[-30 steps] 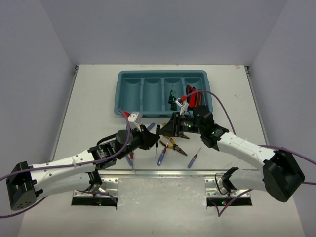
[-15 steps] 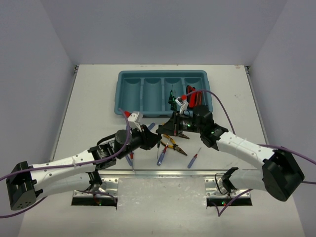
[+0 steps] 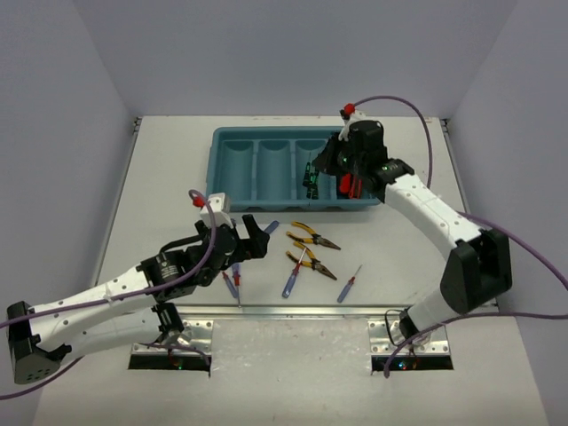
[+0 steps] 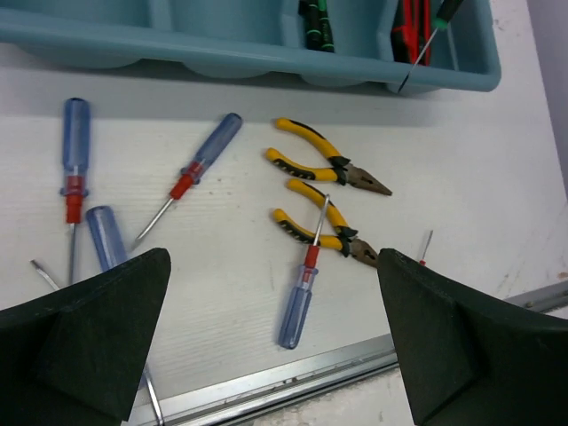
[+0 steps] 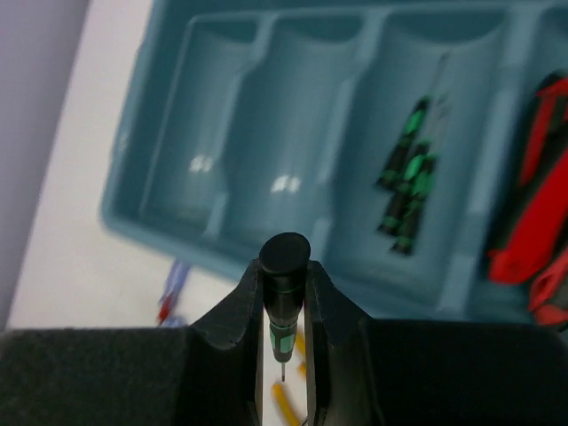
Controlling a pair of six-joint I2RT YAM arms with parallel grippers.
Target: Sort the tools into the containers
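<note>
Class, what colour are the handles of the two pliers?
The pliers have yellow handles with black trim, clearest in the left wrist view.

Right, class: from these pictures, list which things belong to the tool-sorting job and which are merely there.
Job: teal-blue plastic tray; black-and-green screwdrivers, one in the right gripper; red-and-black utility knives; yellow-handled pliers; blue-and-red-handled screwdrivers; open left gripper.
Merely there: purple cables; metal mounting plates; white table.
</note>
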